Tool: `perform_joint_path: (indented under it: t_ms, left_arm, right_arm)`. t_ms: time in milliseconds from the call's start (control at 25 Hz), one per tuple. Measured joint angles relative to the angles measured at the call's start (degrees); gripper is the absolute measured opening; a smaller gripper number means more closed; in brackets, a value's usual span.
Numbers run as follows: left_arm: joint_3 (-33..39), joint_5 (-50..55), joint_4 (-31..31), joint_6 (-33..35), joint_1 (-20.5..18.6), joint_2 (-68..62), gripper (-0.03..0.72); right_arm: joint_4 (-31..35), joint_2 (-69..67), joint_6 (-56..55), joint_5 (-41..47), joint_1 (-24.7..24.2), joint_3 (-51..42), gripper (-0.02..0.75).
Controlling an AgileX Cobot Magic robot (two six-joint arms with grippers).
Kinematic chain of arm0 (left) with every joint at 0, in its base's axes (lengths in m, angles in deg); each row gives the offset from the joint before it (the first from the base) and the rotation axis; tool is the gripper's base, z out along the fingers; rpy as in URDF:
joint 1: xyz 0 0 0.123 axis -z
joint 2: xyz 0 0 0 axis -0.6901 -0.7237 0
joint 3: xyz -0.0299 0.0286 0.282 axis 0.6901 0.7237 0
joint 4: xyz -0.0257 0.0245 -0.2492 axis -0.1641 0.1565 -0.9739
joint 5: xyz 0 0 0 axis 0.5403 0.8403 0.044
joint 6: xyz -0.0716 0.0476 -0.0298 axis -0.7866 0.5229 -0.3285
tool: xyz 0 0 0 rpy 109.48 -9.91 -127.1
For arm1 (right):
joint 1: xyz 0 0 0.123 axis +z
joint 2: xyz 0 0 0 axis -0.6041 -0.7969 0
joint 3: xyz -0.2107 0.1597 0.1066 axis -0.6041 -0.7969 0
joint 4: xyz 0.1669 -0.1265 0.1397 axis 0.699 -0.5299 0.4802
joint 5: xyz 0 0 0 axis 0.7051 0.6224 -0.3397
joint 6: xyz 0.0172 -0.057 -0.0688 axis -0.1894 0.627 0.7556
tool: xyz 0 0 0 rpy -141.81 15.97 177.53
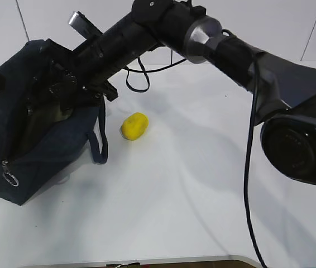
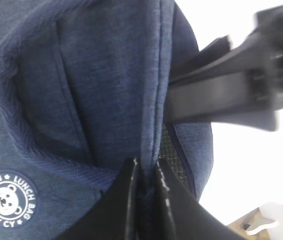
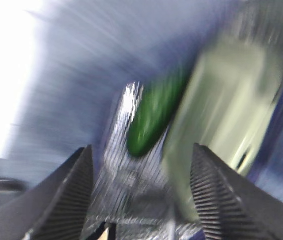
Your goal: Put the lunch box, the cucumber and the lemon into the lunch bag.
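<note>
The right arm is stretched across the surface (image 1: 191, 201) with its right end effector (image 1: 71, 92) at the mouth of the lunch bag (image 1: 41, 162), and the wrist view looks straight down into the bag: fingers wide apart, nothing between them, and beyond them the cucumber (image 3: 154, 117) lying on the silver lining beside the pale green lid of the lunch box (image 3: 226, 110). That picture is heavily smeared, so whether cucumber and box actually touch I can't tell, but both are inside the bag. Two of three in, then, and this reads as the tail end of the cucumber step, the cucumber lying free of the open fingers. On the other side, the left end effector (image 2: 146, 200) is pinched together on the edge of the navy fabric by the zipper seam, apparently keeping the opening spread; in the exterior view that arm is barely visible at the far left edge. The lemon (image 1: 134, 126) is the one left out, sitting on the white surface just beside the bag's dangling handle loop, clear of everything else. The next move, as I judge it, calls for the right arm to lift clear of the bag without snagging the handle or rim, swing over to the lemon, drop around it and close, while the left side holds its grip. The lemon is rounded and could roll if nudged off-centre.
</note>
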Motion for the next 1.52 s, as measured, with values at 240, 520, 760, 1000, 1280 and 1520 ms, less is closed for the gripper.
perform_joint_path:
  t_ms: [240, 520, 760, 1000, 1280, 1520]
  left_arm:
    - [0.0, -0.3, 0.3, 0.0, 0.0, 0.0, 0.015]
    - [0.0, -0.3, 0.5, 0.1, 0.0, 0.0, 0.015]
    - [0.0, -0.3, 0.7, 0.1, 0.0, 0.0, 0.015]
    - [0.0, -0.3, 0.8, 0.1, 0.0, 0.0, 0.015]
    - [0.0, -0.2, 0.8, 0.1, 0.0, 0.0, 0.015]
    - [0.0, -0.2, 0.8, 0.1, 0.0, 0.0, 0.015]
  right_arm:
    - [-6.9, 0.0, 0.8, 3.5, -0.1, 9.4, 0.491]
    - [-12.3, 0.8, 0.8, 4.3, -0.9, 19.3, 0.491]
    - [-25.9, 4.2, -1.1, 4.9, -1.3, 20.0, 0.491]
    - [-31.6, 6.7, -2.8, 4.9, -1.6, 15.7, 0.491]
    - [-41.4, 14.9, -7.4, 4.9, -1.8, -6.7, 0.491]
    - [-41.9, 16.3, -25.0, 4.9, -1.8, -14.6, 0.491]
